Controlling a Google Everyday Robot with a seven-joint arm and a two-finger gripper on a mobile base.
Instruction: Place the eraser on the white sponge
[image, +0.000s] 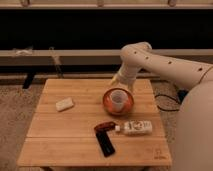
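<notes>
The eraser (105, 144) is a flat black block lying near the front edge of the wooden table (60, 145), just in front of a reddish-brown oblong object (104, 128). The white sponge (64, 104) lies on the left part of the table, apart from everything else. My gripper (119, 94) hangs at the end of the white arm, over the orange bowl (107, 103) at the middle back of the table. It is well behind the eraser and to the right of the sponge. It holds nothing that I can see.
A white labelled bottle (136, 127) lies on its side to the right of the reddish-brown object. My white arm (165, 62) reaches in from the right over the table's back right corner. A dark shelf runs behind the table, and carpet lies around it.
</notes>
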